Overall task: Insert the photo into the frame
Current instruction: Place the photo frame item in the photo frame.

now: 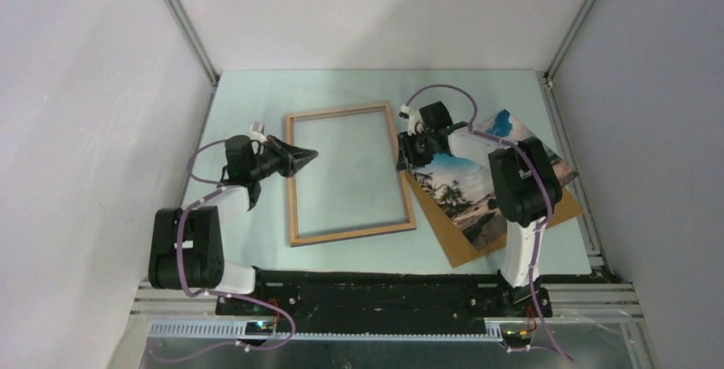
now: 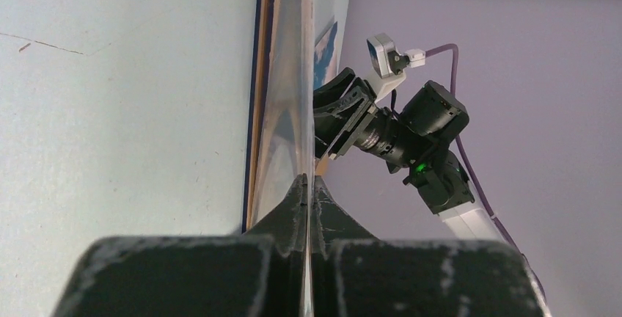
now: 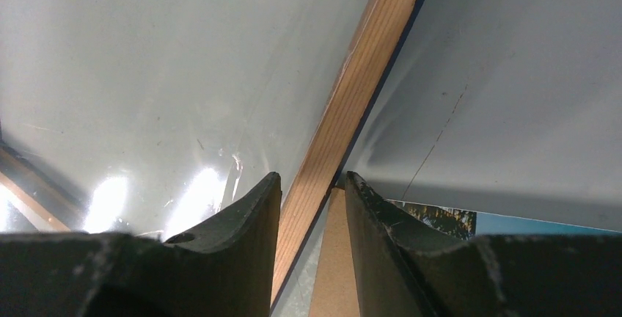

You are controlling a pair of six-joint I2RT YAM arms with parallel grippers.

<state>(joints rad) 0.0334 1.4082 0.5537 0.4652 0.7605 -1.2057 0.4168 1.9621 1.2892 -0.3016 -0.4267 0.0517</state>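
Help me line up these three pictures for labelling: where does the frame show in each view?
Top external: the frame lies flat mid-table, between both arms.
Left wrist: its border runs up the middle, edge-on, above the shut left claw.
Right wrist: one wooden rail slants between the right claw's fingers.
Shared landmark: the photo, right of the frame from above, a sliver in both wrist views.
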